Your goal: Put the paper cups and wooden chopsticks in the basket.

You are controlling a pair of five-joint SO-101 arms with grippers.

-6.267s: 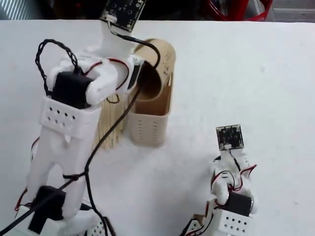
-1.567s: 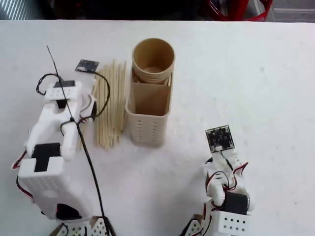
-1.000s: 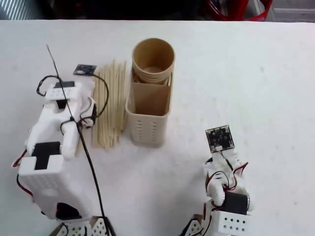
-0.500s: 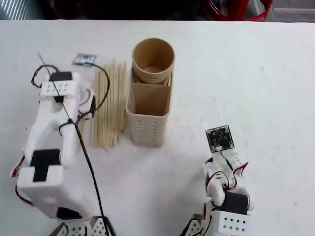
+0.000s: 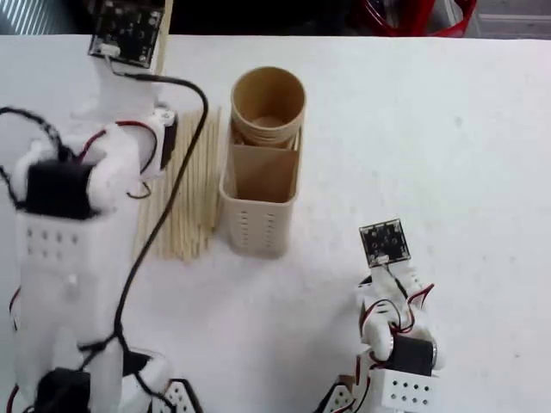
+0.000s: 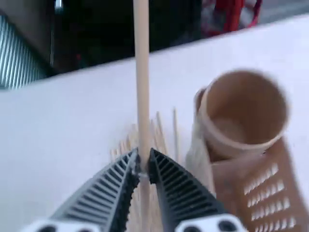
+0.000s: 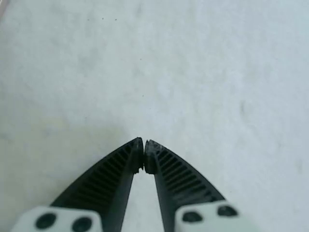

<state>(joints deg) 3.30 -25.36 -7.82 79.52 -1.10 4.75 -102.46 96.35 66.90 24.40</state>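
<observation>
In the left wrist view my left gripper (image 6: 143,164) is shut on one wooden chopstick (image 6: 141,72), which stands upright between the jaws, high above the table. The high view shows that chopstick (image 5: 160,43) beside the raised left arm, left of the basket. More chopsticks (image 5: 185,198) lie in a loose bundle on the table along the basket's left side. The beige perforated basket (image 5: 256,225) holds stacked paper cups (image 5: 268,103) in its far compartment; the near compartment looks empty. My right gripper (image 7: 144,157) is shut on nothing, low over bare table at the front right.
The right arm (image 5: 394,331) rests near the table's front edge, well right of the basket. White tabletop stretches to the right and behind. Dark clutter and something red (image 5: 413,15) lie beyond the far edge.
My left arm rose from the chopstick bundle with one chopstick in its jaws. The right arm, the basket and the cups kept still.
</observation>
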